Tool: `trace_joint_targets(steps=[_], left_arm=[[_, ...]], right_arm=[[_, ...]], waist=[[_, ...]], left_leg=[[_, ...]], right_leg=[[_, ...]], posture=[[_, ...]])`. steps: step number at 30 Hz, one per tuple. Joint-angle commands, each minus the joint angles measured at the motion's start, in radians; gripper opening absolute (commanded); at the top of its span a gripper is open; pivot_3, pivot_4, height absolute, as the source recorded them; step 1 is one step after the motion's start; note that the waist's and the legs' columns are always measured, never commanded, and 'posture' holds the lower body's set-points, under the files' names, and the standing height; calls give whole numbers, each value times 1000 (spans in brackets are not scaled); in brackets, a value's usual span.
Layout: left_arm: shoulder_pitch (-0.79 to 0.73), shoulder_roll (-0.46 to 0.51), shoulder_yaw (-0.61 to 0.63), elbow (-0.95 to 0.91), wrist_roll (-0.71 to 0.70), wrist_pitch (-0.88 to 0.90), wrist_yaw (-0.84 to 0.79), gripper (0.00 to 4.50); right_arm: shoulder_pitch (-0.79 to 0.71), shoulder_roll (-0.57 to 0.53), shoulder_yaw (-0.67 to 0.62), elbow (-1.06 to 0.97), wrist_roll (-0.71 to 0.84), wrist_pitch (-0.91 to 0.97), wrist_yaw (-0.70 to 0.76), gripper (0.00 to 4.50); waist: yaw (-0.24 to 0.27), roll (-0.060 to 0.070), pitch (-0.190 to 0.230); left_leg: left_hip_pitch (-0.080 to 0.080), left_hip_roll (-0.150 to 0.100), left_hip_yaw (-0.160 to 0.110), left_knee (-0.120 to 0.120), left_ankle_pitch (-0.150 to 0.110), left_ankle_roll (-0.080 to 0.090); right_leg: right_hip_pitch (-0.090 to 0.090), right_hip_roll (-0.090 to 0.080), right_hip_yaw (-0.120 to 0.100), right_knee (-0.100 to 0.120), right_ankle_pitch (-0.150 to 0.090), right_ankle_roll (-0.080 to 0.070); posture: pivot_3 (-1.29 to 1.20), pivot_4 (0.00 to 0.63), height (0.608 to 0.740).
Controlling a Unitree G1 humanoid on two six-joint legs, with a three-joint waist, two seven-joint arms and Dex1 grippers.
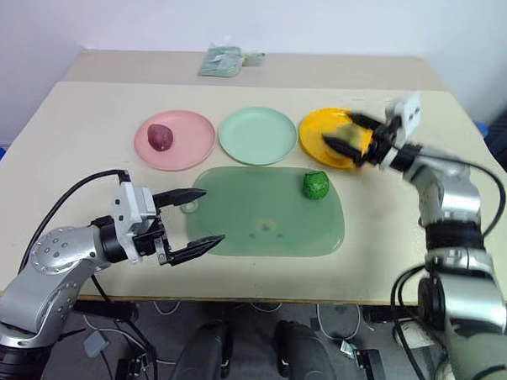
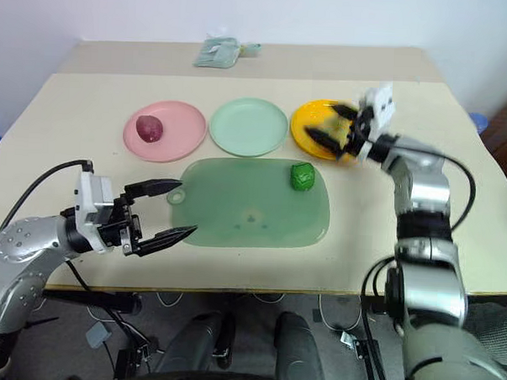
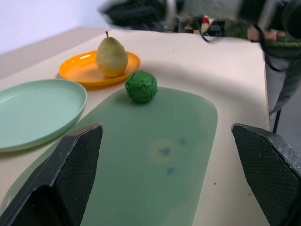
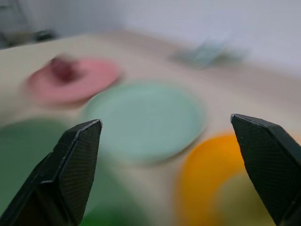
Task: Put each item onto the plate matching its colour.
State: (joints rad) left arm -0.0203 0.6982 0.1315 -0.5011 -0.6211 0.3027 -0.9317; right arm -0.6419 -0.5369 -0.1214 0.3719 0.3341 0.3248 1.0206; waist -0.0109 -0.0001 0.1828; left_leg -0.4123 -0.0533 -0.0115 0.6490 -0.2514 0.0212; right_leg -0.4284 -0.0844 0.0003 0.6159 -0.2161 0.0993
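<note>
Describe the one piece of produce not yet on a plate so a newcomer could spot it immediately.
Find the large translucent green board in the middle of the table, in front of three round plates. Near its far right corner, closest to the orange-yellow plate, sits the green item: small, round, dark green and bumpy, the only produce on the board.

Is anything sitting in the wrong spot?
Yes. The green ball sits on the big green board, not on the mint plate, which is bare. The purple one and the pear are on matching plates.
</note>
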Motion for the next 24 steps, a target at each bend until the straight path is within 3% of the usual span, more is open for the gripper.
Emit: trace_joint_targets(steps=[1, 16, 19, 23, 24], left_arm=[[-42, 5, -6, 28, -3, -16, -38, 4500], [-35, -13, -6, 87, 26, -72, -92, 4500], [-8, -12, 5, 61, 24, -69, -74, 4500], [11, -12, 12, 42, 22, -65, -54, 4500], [17, -12, 14, 33, 20, -62, -45, 4500]], right_arm=[[62, -14, 0, -201, 48, 123, -45, 4482], [62, 85, 111, -22, -56, 48, -140, 4482], [39, 101, 114, 3, -62, 19, -145, 3743], [-4, 126, 111, 25, -65, -32, -156, 1927], [-37, 149, 105, 42, -62, -64, -164, 1927]], waist=[[-2, 0, 0], [-2, 0, 0], [-3, 0, 0], [-4, 0, 0], [-7, 0, 0]], left_leg=[[0, 0, 0, 1, 0, 0], [2, 0, 2, 0, 0, 0], [2, 0, 2, 0, 0, 0], [2, 0, 2, 0, 0, 0], [2, 0, 2, 0, 0, 0]], right_leg=[[0, 0, 0, 1, -1, -2], [0, 0, 1, 0, -1, -3], [0, 0, 1, 0, -1, -3], [0, 0, 1, 1, -1, -3], [0, 0, 1, 1, -1, -3]], posture=[[0, 150, 740], [0, 150, 740], [0, 150, 740], [0, 150, 740], [0, 150, 740]])
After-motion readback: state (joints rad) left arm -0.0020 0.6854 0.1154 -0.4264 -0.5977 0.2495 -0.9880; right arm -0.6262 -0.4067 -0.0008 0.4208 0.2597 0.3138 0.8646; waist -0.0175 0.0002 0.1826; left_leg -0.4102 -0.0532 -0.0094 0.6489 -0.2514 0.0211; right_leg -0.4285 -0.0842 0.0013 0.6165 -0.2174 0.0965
